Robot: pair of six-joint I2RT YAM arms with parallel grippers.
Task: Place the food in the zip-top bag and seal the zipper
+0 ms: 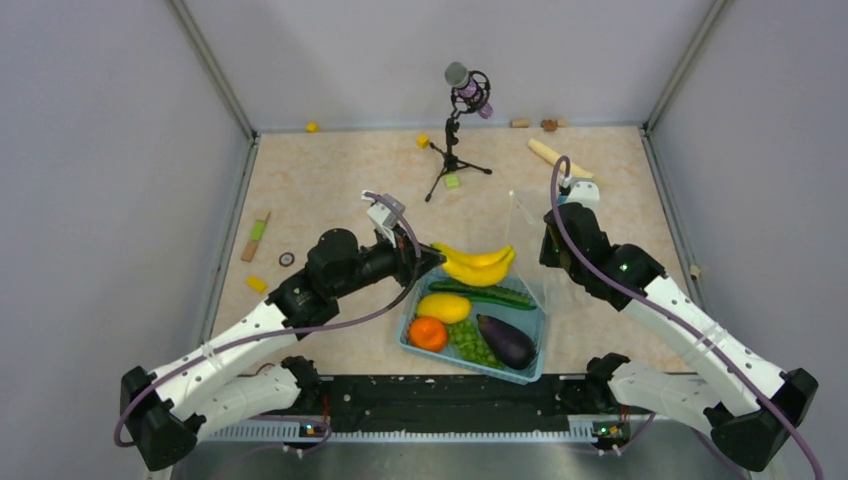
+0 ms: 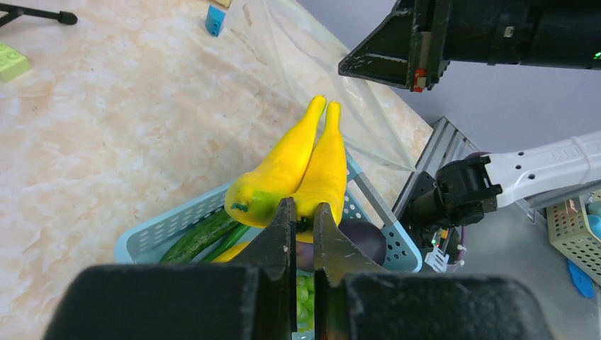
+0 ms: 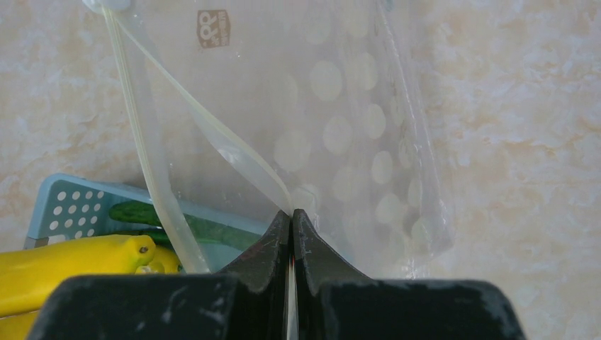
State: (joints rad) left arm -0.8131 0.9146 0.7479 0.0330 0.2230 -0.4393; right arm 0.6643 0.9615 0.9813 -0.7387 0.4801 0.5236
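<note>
My left gripper point(image 1: 428, 258) point(image 2: 303, 216) is shut on the stem end of the yellow banana point(image 1: 478, 265) point(image 2: 298, 163), holding it high above the far rim of the light blue basket point(image 1: 408, 322). In the basket lie the yellow oval fruit point(image 1: 443, 307), orange point(image 1: 428, 333), green grapes point(image 1: 472, 342), eggplant point(image 1: 505, 340) and cucumber point(image 1: 497, 296). My right gripper point(image 1: 553, 250) point(image 3: 292, 212) is shut on the mouth edge of the clear dotted zip-top bag point(image 1: 530, 225) point(image 3: 340, 127). The bag's mouth gapes, and its whitish zipper point(image 3: 157, 180) hangs in two separate strips.
A microphone on a tripod point(image 1: 455, 150) stands at the back centre. A beige wooden cylinder point(image 1: 558, 158) lies at the back right. Small blocks point(image 1: 451, 181) are scattered over the far and left table. Grey walls close in the left, right and back.
</note>
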